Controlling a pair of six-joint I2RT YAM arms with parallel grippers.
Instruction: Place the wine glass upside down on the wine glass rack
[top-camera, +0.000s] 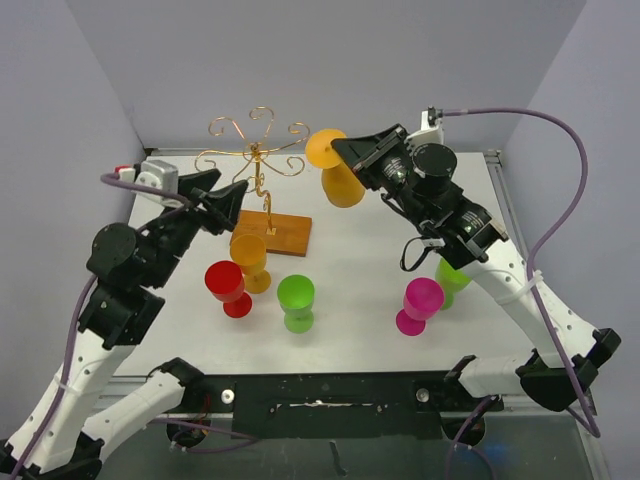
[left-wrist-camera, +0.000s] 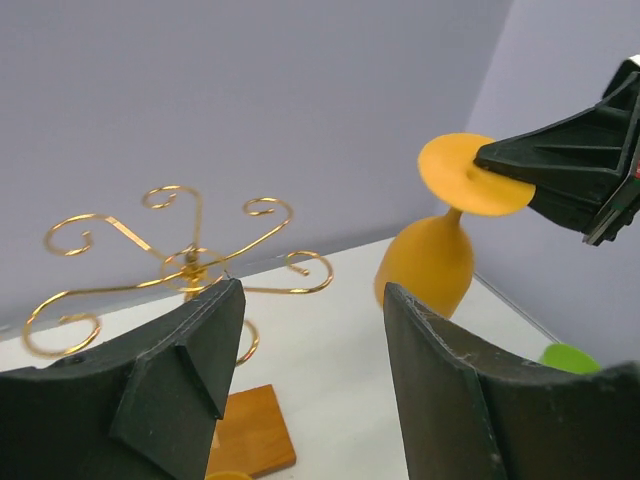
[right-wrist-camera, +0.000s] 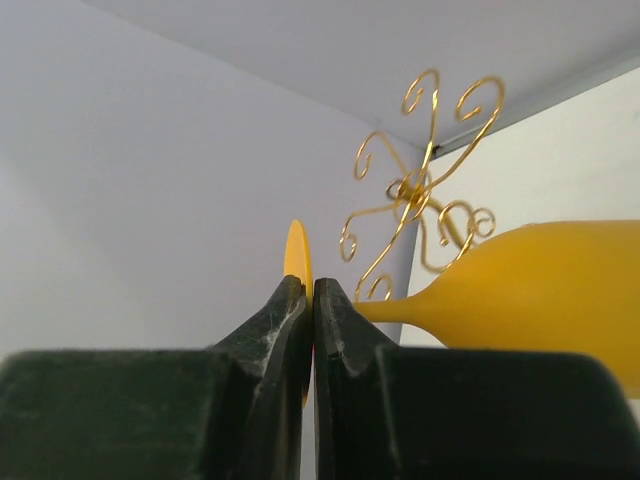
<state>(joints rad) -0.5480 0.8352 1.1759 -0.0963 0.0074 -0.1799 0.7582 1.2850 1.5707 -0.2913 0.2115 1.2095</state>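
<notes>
the wine glass (top-camera: 342, 180) is held in the air just right of the rack (top-camera: 257, 152), tilted bowl-down, its foot pinched in the closed right hand (top-camera: 338, 149). the carry to the rack is judged the step in hand; next, the stem must be slid between wire scrolls so the foot is caught. the left hand (top-camera: 222, 190) is partly open and empty beside the rack. one rack and six glasses are counted; five are stood on the tabletop (top-camera: 370, 245): an orange glass (top-camera: 250, 258), a red glass (top-camera: 228, 285), a pink glass (top-camera: 420, 303), a green glass (top-camera: 296, 300) and a second green glass (top-camera: 453, 278).
</notes>
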